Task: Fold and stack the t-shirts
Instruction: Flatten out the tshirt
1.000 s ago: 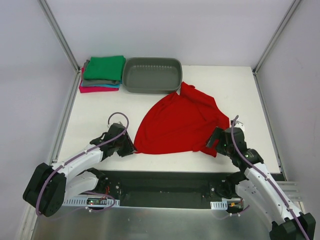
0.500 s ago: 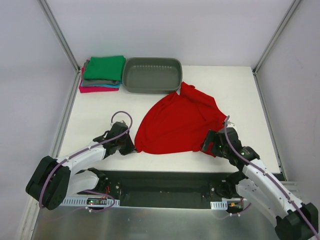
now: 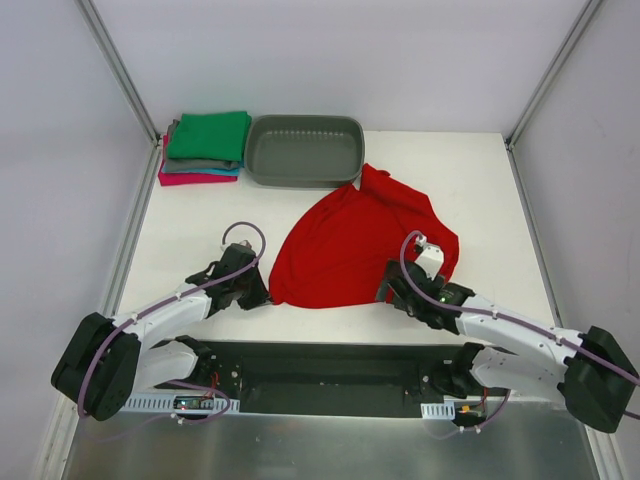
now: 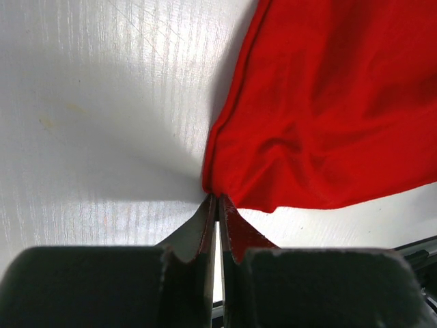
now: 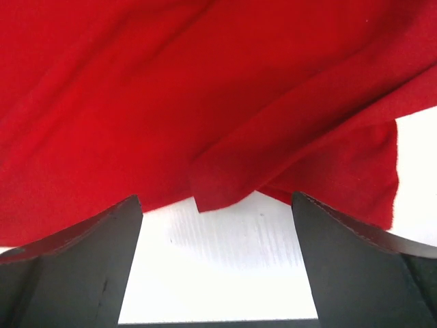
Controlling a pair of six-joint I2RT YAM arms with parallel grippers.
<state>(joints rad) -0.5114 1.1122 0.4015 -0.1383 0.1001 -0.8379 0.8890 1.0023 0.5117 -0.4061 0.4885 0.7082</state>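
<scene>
You had a stack of folded shirts [image 3: 205,148] at the far left corner beside the tub [image 3: 300,181], but the red shirt [image 3: 350,245] lay loose on the table [image 3: 190,240], not yet folded or stacked. Your left gripper [image 4: 217,205] had shut within the last second and was clenched on its near left corner. Your right gripper [image 5: 217,205], fingers spread wide and grasping nothing, had swung leftward to straddle a fold of the near hem.
</scene>
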